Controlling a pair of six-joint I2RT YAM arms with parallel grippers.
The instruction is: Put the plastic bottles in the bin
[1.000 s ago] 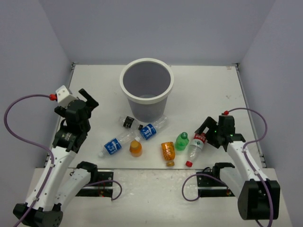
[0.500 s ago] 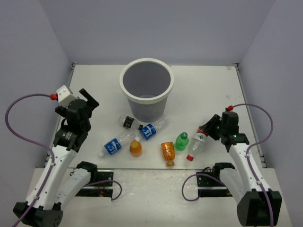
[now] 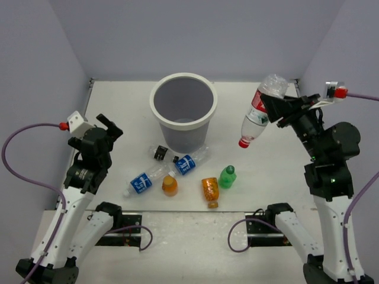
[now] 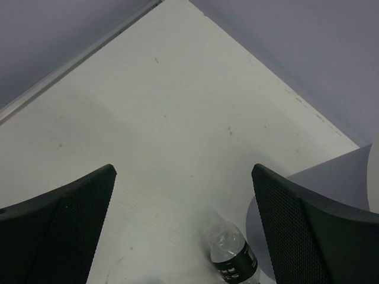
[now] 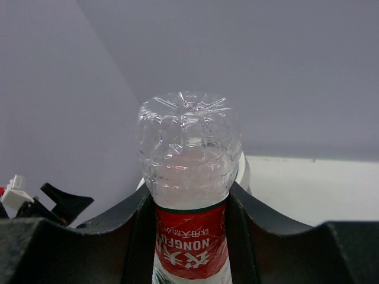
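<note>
My right gripper (image 3: 273,109) is shut on a clear plastic bottle with a red-white label (image 3: 257,115). It holds the bottle high above the table, to the right of the bin (image 3: 183,135), with the red cap pointing down and left. In the right wrist view the bottle (image 5: 188,177) sits between the jaws, base outward. On the table in front of the bin lie a dark-label bottle (image 3: 161,153), two blue-label bottles (image 3: 188,163) (image 3: 141,182), two orange bottles (image 3: 170,186) (image 3: 209,190) and a green one (image 3: 227,177). My left gripper (image 3: 109,127) hangs open and empty at the left.
In the left wrist view the dark-label bottle (image 4: 234,257) lies low between the open fingers (image 4: 53,225), with the bin's grey wall (image 4: 349,168) at the right. Grey walls enclose the table on three sides.
The right gripper shut on the red-white label bottle lying on the table and lifted it up and back, well above the bin's rim. The left arm shifted slightly.
</note>
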